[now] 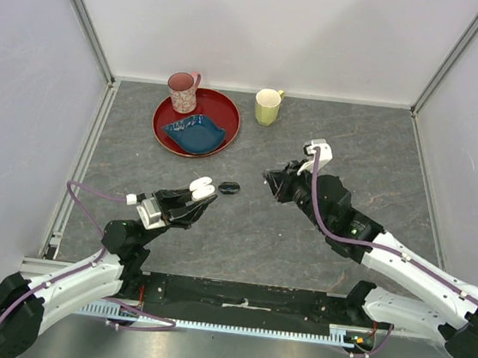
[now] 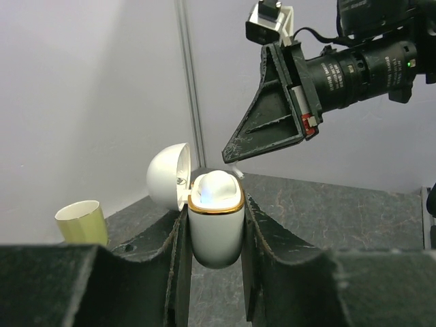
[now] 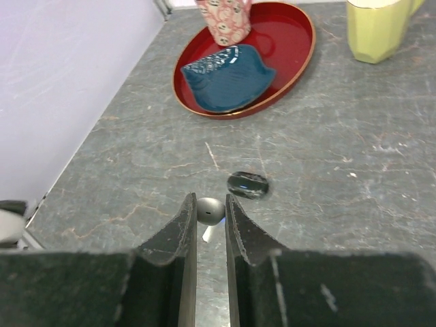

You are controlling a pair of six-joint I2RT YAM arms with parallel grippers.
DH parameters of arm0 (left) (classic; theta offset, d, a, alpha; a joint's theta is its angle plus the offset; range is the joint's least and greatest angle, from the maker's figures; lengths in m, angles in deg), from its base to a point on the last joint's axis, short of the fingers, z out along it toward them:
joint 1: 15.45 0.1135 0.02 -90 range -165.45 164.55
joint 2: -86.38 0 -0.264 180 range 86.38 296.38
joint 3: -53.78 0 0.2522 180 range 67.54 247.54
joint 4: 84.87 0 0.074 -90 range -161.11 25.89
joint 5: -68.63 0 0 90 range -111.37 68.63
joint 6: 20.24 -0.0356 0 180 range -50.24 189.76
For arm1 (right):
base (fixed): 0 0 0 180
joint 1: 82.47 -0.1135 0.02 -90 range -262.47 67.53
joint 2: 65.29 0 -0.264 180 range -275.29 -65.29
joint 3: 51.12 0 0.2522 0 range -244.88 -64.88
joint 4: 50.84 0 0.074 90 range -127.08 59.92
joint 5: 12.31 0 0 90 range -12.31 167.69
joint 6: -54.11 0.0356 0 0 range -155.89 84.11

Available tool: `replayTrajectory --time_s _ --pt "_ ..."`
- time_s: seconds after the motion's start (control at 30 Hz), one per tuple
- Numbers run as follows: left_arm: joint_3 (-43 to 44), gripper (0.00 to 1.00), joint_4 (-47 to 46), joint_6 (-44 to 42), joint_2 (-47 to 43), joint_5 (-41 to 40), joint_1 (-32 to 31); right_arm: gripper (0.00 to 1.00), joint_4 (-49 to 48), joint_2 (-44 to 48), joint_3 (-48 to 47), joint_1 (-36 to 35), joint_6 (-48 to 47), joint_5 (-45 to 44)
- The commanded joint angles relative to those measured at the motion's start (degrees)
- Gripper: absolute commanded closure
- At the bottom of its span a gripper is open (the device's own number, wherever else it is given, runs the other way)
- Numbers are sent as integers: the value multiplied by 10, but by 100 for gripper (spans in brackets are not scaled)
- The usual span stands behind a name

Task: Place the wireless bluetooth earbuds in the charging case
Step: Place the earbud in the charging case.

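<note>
Hard to call whether the white dome inside the charging case (image 2: pixel 216 228) is a seated bud or just its lining, and the dark oval object (image 3: pixel 247 184) on the table (image 1: pixel 356 140) just right of the case can't be identified. The case is a glossy white pod, gold-rimmed, lid flipped open, clamped upright by the left gripper (image 1: pixel 199 199). The right gripper (image 3: pixel 210 201), near the case's right with that oval between them, pinches one earbud (image 3: pixel 210 211). Well beyond the case sit a red tray (image 1: pixel 229 113) with a blue dish (image 1: pixel 194 131), a pink mug (image 1: pixel 182 92) and a yellow-green mug (image 1: pixel 267 107).
</note>
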Motion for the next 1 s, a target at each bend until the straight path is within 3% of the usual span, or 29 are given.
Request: replayTrajectory --time_s 0.0,0.6,0.97 --pt "3 98 -21 -6 3 -15 0 100 -71 15 -28 -47 -40 -41" --pt "4 98 -2 -5 1 -18 0 100 -236 -57 -47 -276 -251 -214" --pt "7 98 9 -8 -8 -8 0 100 -308 -82 -42 -306 -307 -235"
